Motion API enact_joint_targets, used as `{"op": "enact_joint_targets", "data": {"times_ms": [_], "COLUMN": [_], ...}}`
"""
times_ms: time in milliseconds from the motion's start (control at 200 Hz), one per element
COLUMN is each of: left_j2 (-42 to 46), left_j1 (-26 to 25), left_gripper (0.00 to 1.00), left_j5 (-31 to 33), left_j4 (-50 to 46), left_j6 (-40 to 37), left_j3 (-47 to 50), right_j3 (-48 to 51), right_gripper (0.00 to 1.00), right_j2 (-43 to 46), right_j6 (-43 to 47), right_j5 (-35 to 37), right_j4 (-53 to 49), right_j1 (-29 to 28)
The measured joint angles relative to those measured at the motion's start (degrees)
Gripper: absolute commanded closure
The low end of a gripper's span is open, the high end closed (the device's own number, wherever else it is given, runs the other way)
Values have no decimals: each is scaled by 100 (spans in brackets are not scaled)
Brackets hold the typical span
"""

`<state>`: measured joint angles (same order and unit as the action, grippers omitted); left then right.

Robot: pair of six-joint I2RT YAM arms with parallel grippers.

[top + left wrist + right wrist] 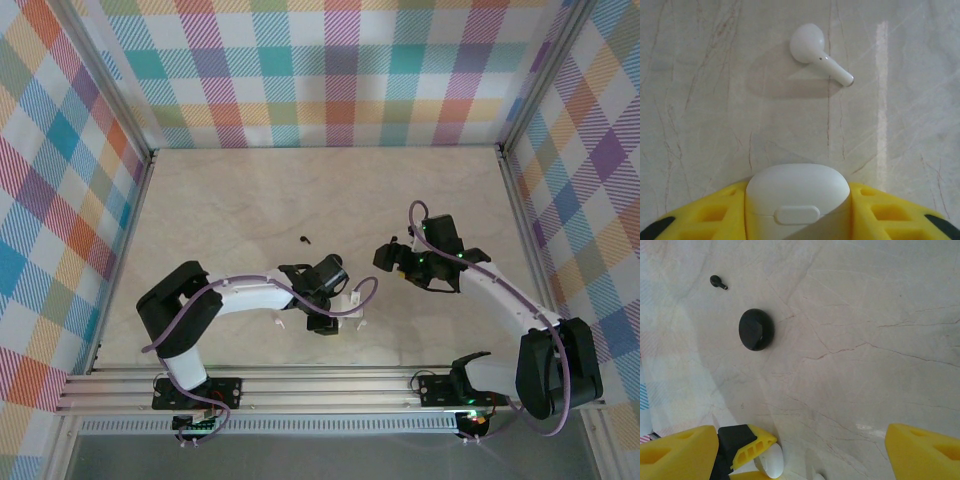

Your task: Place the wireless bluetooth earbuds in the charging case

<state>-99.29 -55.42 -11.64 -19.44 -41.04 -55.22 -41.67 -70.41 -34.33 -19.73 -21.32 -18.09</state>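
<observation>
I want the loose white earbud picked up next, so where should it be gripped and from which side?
Probably the stem, from straight above, jaws closing across it near the round head: the white earbud lies flat on the table with its stem pointing sideways, free all round.

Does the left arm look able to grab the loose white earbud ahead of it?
Probably not yet: the way to the white earbud is bare table, but the left gripper holds the white case between its fingers.
</observation>
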Motion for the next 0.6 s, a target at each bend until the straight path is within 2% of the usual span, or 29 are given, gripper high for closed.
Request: {"op": "enact_joint_targets", "data": {"times_ms": [255, 360, 505, 600], "left_j2": [490, 905, 1467, 1784], "left_j1": [52, 133, 389, 595], "left_gripper": [66, 66, 66, 66], "left_j5": [42, 46, 59, 55], "left_j4": [619, 1010, 1569, 1895], "left_j6": [273, 402, 577, 723], "left_j3": [629, 970, 1296, 1399], "right_j3": [0, 35, 269, 289], "right_gripper": [16, 21, 24, 24], "right_j2": [-2, 20, 116, 109], "right_j6": [-334, -525, -859, -973], "right_j5": [-291, -442, -717, -855], "right_j4": [223, 341, 708, 839], "right_j1": [0, 0, -59, -308]}}
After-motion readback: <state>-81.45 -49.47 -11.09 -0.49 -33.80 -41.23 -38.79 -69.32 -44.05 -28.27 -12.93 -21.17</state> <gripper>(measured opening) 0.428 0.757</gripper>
